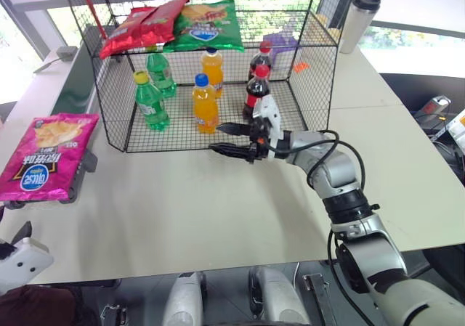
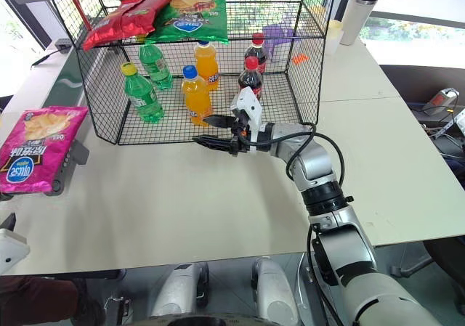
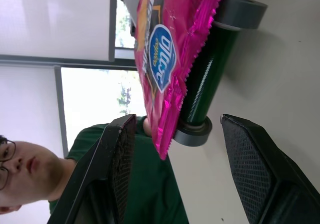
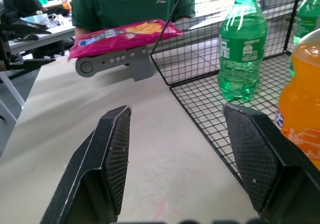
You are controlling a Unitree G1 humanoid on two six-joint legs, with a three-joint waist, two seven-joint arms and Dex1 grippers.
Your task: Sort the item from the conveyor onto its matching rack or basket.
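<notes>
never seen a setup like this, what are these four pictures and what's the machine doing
It is a humanoid robot with two arms. Two pictures look down from its head; two look along each wrist's black fingers. On the table, a pink crisp bag lies on a small conveyor. A black wire cage holds drink bottles below, and red and green crisp bags on its upper shelf. The right gripper hangs open before the cage; the left gripper is open, facing the pink bag. Neither holds anything.

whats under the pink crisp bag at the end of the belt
The flat magenta-pink crisp bag lies on the dark-green conveyor belt, over its grey end roller. The bag hides most of the belt surface beneath it.
</notes>
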